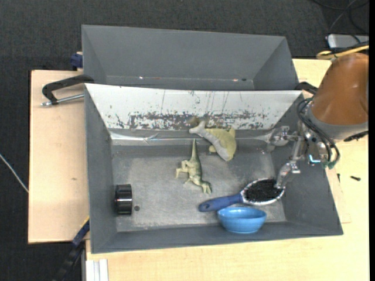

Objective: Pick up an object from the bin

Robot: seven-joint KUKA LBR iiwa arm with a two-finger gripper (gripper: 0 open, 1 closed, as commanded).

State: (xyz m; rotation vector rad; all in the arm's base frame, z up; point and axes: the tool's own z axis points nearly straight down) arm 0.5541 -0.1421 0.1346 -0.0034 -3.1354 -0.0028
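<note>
One tool (286, 175), perhaps against black brush (261, 192)

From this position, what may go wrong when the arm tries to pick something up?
1. The gripper hangs just beside the black bristle head of the blue-handled brush. Taken at that end, the long brush may swing or slip out.
2. The brush handle appears to touch the blue bowl, so a lift may drag or tip the bowl.
3. The bin's right wall is close, so the gripper might scrape it.
</note>
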